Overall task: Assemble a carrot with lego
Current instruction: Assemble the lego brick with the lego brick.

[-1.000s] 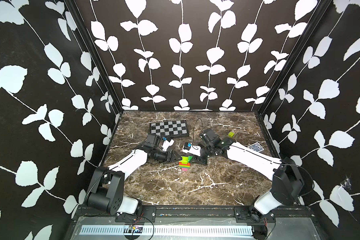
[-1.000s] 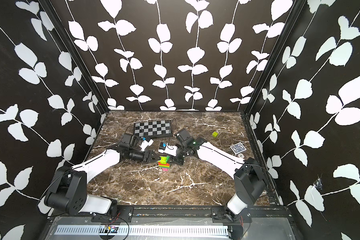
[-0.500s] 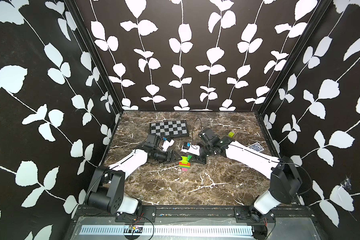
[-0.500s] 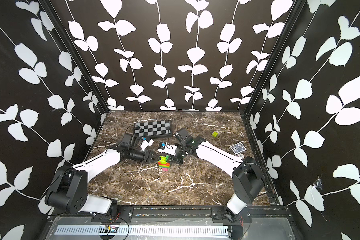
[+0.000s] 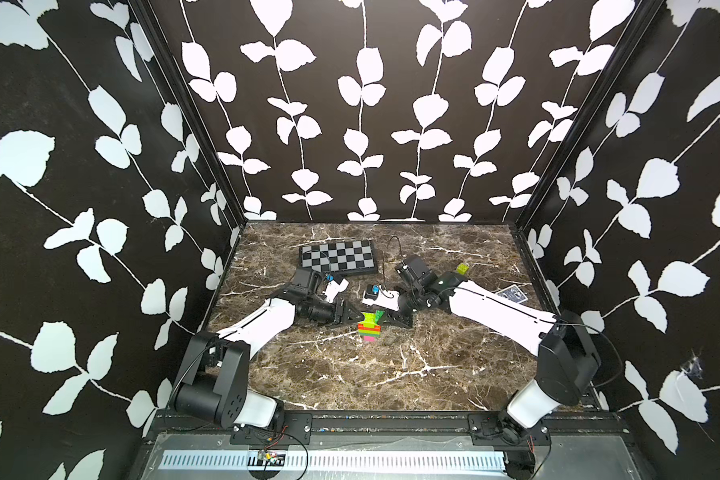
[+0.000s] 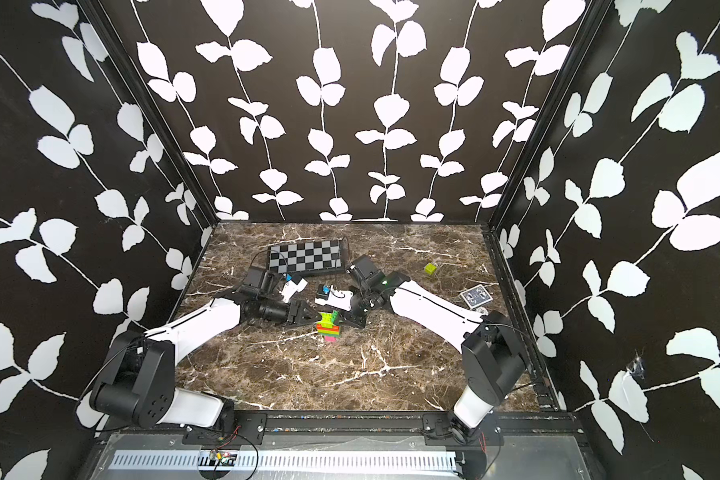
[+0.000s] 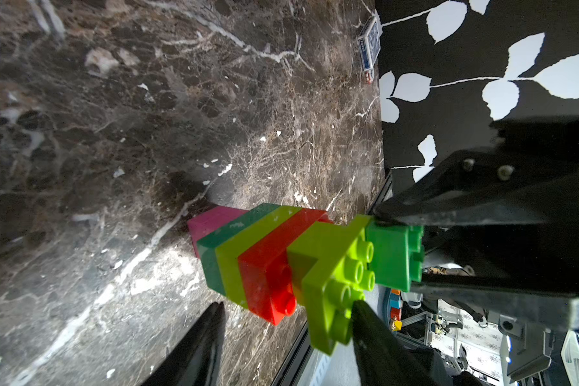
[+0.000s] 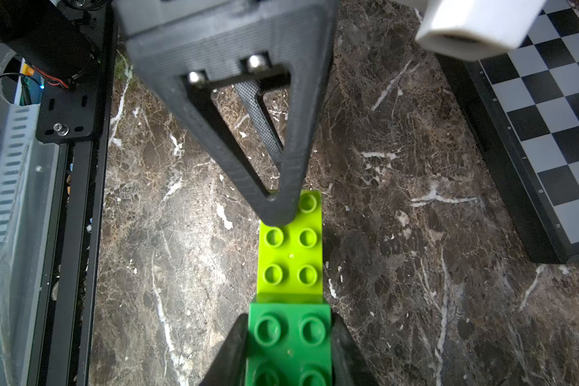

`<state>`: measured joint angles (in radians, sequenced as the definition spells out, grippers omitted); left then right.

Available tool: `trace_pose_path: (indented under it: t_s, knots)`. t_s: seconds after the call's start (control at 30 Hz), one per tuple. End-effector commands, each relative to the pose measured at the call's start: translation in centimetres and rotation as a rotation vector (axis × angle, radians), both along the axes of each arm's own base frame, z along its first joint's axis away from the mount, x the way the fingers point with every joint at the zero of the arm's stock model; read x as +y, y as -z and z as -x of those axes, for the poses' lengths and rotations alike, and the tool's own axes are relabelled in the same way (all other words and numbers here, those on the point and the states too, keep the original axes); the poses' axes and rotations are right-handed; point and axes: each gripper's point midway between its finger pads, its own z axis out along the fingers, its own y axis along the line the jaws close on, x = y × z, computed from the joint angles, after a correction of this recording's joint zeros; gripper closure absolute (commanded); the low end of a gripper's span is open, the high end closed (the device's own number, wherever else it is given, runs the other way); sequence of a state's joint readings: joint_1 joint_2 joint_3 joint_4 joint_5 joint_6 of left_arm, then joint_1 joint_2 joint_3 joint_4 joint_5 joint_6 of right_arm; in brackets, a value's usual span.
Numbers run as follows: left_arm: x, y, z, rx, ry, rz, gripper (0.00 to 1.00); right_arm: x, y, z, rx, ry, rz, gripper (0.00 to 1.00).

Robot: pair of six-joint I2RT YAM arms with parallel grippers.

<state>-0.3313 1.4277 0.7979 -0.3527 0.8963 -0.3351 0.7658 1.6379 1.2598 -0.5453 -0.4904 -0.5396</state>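
The carrot [image 5: 370,327] [image 6: 329,327] stands mid-table on its pink tip, banded dark green, lime and red, with a wide lime brick [image 8: 291,257] [image 7: 328,267] on top. A green lego brick [image 8: 290,344] [image 7: 393,255] sits on that lime brick. My right gripper [image 8: 288,334] [image 5: 382,318] is shut on the green brick from the right. My left gripper [image 7: 288,310] [image 5: 356,316] comes from the left, turned on its side and open. Its upper fingertip [image 8: 276,207] rests on the lime brick's studs, and its lower finger [image 7: 211,331] hangs well above the table, apart from the stack.
A chequered board [image 5: 337,257] [image 6: 306,257] lies at the back left, close behind the left wrist. A loose lime brick [image 5: 461,269] [image 6: 430,269] and a card deck [image 5: 512,294] [image 7: 369,46] sit at the back right. Patterned walls close three sides.
The right arm has edged slightly to the left. The stack and the left gripper look unchanged.
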Motion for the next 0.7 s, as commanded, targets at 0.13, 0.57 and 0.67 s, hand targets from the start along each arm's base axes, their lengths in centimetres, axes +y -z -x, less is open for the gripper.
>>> trace_pose_path:
  t_s: [0.13, 0.57, 0.67]
  knots:
    - [0.1, 0.1, 0.0, -0.015, 0.006, -0.024, 0.38, -0.5, 1.7, 0.0, 0.026, 0.003, 0.084, 0.88]
    - [-0.1, -0.9, -0.1, -0.033, 0.009, -0.021, 0.37, -0.2, -0.1, -0.4, -0.004, 0.027, 0.047, 0.65]
    - [-0.2, -1.3, -0.2, -0.04, 0.012, -0.016, 0.36, -0.1, -0.9, -0.6, -0.016, 0.039, 0.024, 0.51]
